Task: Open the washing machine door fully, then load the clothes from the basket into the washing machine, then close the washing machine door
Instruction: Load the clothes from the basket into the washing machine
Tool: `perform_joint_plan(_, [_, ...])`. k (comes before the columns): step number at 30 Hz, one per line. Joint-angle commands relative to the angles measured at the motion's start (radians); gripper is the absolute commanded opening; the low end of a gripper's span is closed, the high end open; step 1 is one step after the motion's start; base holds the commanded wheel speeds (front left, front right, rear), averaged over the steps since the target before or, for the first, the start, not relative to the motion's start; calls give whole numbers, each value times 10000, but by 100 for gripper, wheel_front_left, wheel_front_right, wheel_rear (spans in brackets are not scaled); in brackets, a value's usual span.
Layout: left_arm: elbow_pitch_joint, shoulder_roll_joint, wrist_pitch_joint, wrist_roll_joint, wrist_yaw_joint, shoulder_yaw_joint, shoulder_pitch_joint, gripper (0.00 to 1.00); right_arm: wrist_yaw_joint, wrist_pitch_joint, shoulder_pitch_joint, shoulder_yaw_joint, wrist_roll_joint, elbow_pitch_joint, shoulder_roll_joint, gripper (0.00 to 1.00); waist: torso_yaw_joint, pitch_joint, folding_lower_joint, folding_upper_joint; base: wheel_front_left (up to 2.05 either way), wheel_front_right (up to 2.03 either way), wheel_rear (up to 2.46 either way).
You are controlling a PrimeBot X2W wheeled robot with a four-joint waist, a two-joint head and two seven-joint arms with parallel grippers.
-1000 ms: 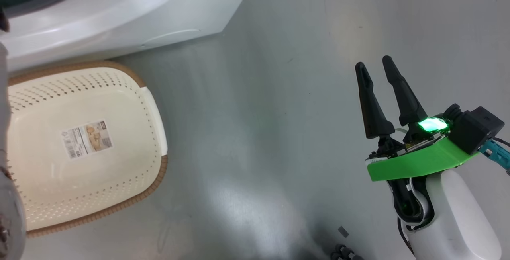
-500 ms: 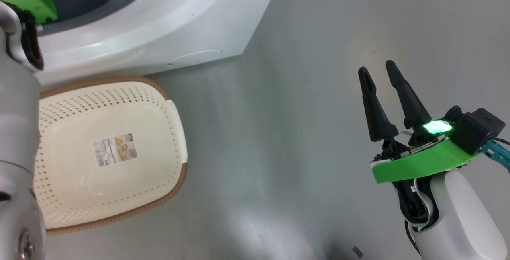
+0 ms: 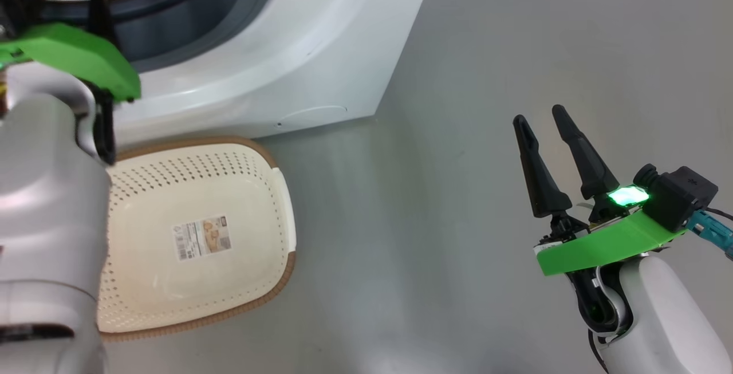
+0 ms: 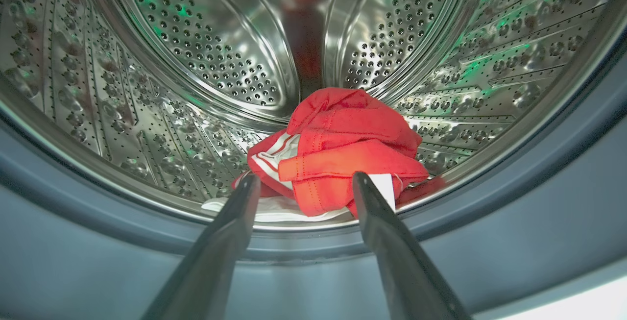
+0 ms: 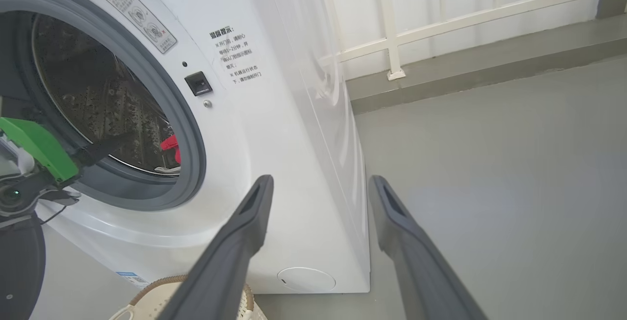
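Hovering spread at the perforated steel drum [image 4: 220,40], the left pincer [image 4: 306,179] faces crumpled red fabric clothes [image 4: 343,143] inside; backing out straight should avoid snags.

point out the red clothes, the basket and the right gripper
red clothes [image 4: 343,138], left wrist view, middle of the crumpled bundle
basket [image 3: 160,282], head view, bare bottom
right gripper [image 3: 538,115], head view, midway between its fingertips
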Motion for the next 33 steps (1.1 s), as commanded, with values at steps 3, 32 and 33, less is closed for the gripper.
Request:
perform_joint_plan(3, [-998, 204, -89, -85, -122, 152, 893, 100, 16, -48, 441, 140, 27, -157, -152, 100, 285, -558, 0, 0, 0, 0, 0])
perform_joint_plan(32, [-6242, -410, -91, -3, -469, 702, 6882, 100, 16, -48, 1480, 113, 176, 213, -509, 100, 1238, -2958, 0, 0, 0, 0, 0])
perform_joint_plan(33, [-6422, -425, -91, 8, -471, 705, 7119, 100, 16, -48, 1532, 106, 185, 230, -522, 100, 1260, -3046, 0, 0, 0, 0, 0])
